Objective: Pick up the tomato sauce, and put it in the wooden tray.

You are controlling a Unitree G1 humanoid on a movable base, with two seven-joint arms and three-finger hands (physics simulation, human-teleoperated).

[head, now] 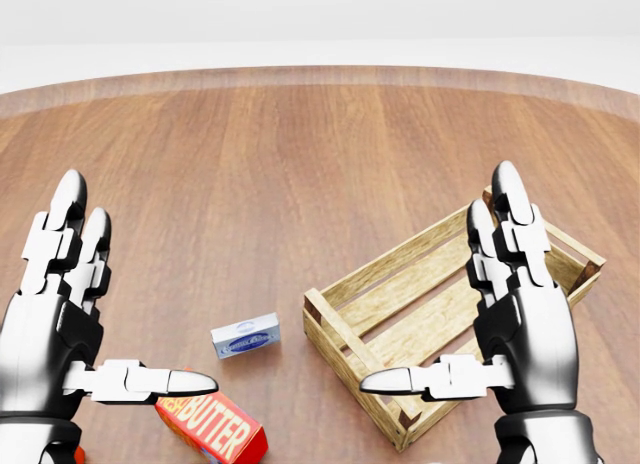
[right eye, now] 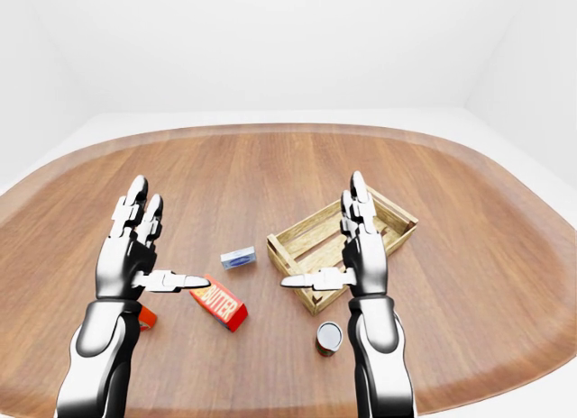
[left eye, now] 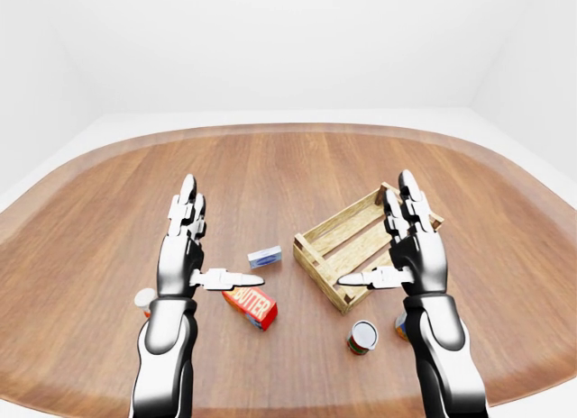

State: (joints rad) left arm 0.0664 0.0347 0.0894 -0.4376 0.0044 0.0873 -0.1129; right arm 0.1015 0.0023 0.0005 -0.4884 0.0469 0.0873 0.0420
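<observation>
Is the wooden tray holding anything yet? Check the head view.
No: the wooden tray shows only bare slats inside, and both the left hand and right hand are open.

At lower right a wooden tray (head: 440, 314) is seen, a butter box (head: 212, 429) at bottom left, both hands held spread.

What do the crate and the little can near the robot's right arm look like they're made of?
The wooden tray looks like unfinished pale wood: visible grain and gaps between slats. The can seems to be metal with a shiny silvery top and a red printed label, though a simulator's render leaves that open.
</observation>
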